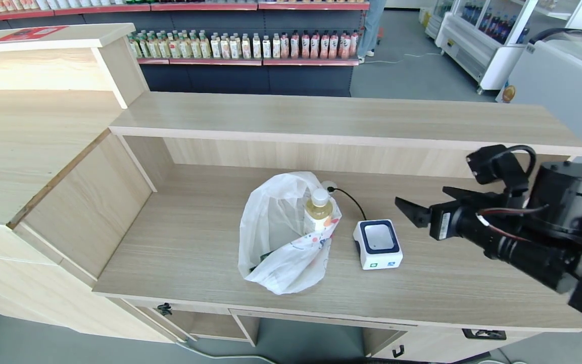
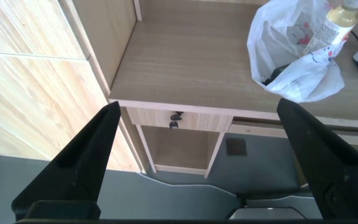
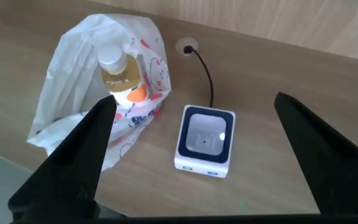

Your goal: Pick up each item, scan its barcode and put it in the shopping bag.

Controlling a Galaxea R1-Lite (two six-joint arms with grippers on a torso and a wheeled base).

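Apparently nearly finished: bottle (image 1: pixel 318 210) stands in bag (image 1: pixel 276 253), just beside scanner (image 1: pixel 378 243) on worktop (image 1: pixel 185 247); likely nothing left to scan. Right claw (image 3: pixel 194 115) near scanner, spread apart, empty; left claw (image 2: pixel 201 107) well apart from scanner, likewise spread.

Bright, even light over a shop tabletop (image 1: pixel 185 242).
Only a faint, soft shadow rims the shopping bag (image 1: pixel 281 253) left of the right pincer (image 1: pixel 430 205); the scanner (image 1: pixel 378 237) between them catches pale glare on its window; straight lines bow toward the head view's edges.
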